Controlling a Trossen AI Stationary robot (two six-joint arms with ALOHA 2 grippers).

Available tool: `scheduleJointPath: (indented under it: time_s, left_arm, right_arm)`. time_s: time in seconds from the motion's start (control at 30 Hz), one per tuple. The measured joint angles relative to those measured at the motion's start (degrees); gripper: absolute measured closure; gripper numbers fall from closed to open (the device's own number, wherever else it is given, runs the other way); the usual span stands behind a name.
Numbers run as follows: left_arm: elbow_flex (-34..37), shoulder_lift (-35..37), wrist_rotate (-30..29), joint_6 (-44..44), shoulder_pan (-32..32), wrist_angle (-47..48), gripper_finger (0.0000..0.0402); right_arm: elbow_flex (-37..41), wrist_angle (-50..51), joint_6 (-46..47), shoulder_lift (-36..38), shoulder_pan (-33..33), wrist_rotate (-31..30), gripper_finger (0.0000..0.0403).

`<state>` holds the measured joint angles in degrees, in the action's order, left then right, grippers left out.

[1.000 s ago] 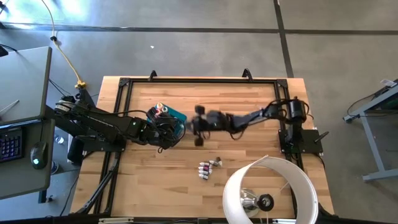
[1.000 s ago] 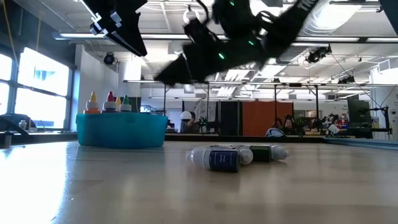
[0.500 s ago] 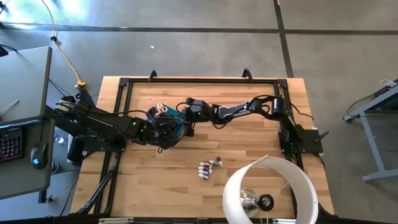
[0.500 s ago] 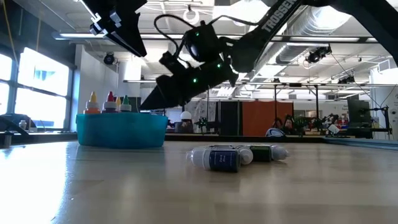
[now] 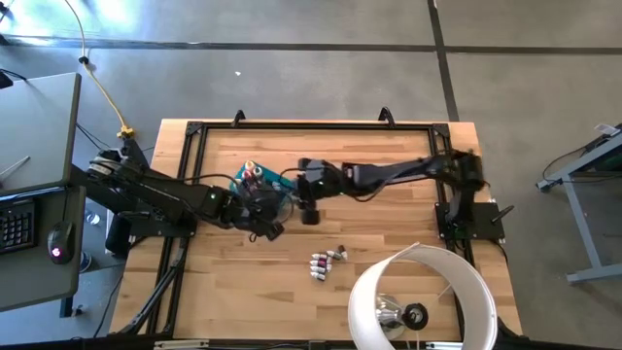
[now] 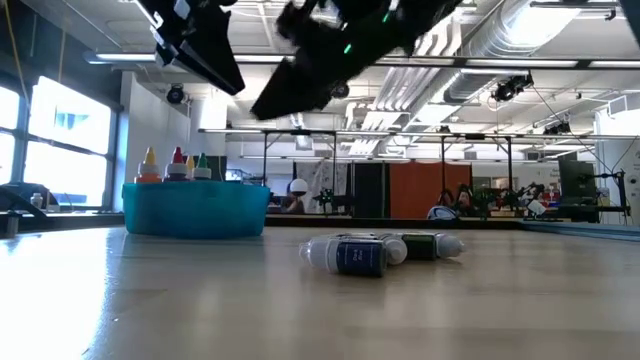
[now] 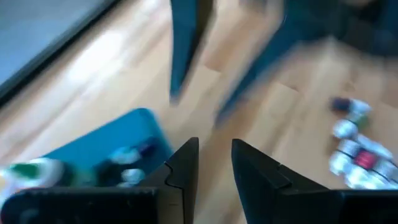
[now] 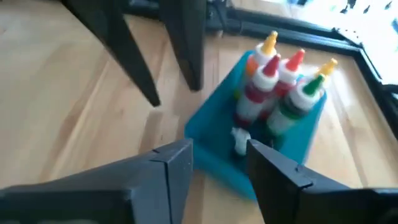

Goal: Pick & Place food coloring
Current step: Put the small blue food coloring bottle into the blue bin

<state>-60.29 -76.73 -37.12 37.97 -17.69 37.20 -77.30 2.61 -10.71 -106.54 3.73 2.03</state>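
Observation:
A teal bin (image 5: 280, 182) stands left of the table's middle, with several food coloring bottles (image 8: 277, 87) upright in it; one more lies on its floor (image 8: 239, 140). Several more bottles (image 5: 327, 261) lie on their sides on the table nearer the front, also seen in the low view (image 6: 380, 250). My right gripper (image 8: 217, 168) is open and empty, raised just right of the bin (image 6: 195, 210). My left gripper (image 7: 214, 168) is open and empty, raised over the bin's near side.
A large white round lamp shade (image 5: 423, 297) hangs over the table's front right corner. A black frame (image 5: 311, 126) runs around the tabletop. Bare wood lies between the bin and the loose bottles and along the table's far side.
My right gripper went left and down to the bin's rim, then rose and drew back a little toward the table's right edge. It is now well above the bin. The bin and the loose bottles have stayed where they were.

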Motion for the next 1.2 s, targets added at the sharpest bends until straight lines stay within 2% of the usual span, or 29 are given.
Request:
scheduleJointPath:
  time_s: [0.1, 0.23, 0.3, 0.43, 0.53, 0.63, 0.7, 0.93, 1.07, 1.13, 1.2]
  left_arm:
    - [0.0, -2.86, 2.24, -1.44, -2.37, -4.38, 0.031]
    - [0.0, -9.11, 2.59, -1.86, -5.64, -11.47, 0.031]
    - [0.0, -12.41, 2.77, -3.05, -6.71, -15.82, 0.031]
    - [0.0, -19.72, 3.81, -1.57, -7.14, -27.63, 0.031]
    - [0.0, -24.25, 7.12, -2.01, -6.75, -34.27, 0.031]
    - [-0.15, -26.35, 15.24, -5.39, -5.65, -38.15, 0.031]
    - [-0.07, -26.43, 17.77, -8.16, -5.44, -38.34, 0.031]
    - [-0.16, -27.73, 15.32, -20.33, -5.25, -39.3, 0.031]
    - [0.0, -28.83, 15.6, -21.06, -4.33, -38.62, 0.031]
    - [-0.35, -30.69, 15.83, -21.12, -3.65, -41.34, 0.031]
    - [0.07, -31.25, 16.05, -21.12, -3.23, -39.98, 0.031]
  right_arm:
    - [0.0, 11.5, -0.11, 7.12, -3.09, -6.12, 0.0278]
    - [0.08, 25.92, 0.57, 14.45, -7.57, -19.88, 0.03]
    - [0.17, 31.51, 2.63, 17.46, -9.36, -24.51, 0.0307]
    - [1.15, 37.95, 9.51, 22.26, -12.06, -25.47, 0.0316]
    - [4.42, 38.02, 12.26, 24.8, -13.74, -24.01, 0.0318]
    - [8.75, 35.69, 12.32, 27.12, -15.2, -22.76, 0.0318]
    - [12.1, 33.33, 13.07, 28.1, -16.0, -22.59, 0.0318]
    - [21.88, 20.22, 13.76, 29.85, -18.95, -22.47, 0.0318]
    - [25.64, 13.48, 13.21, 29.83, -20.29, -22.39, 0.0318]
    - [27.69, 10.37, 14.05, 29.85, -20.42, -22.27, 0.0318]
    - [29.75, 9.59, 16.27, 29.85, -20.27, -20.19, 0.0318]
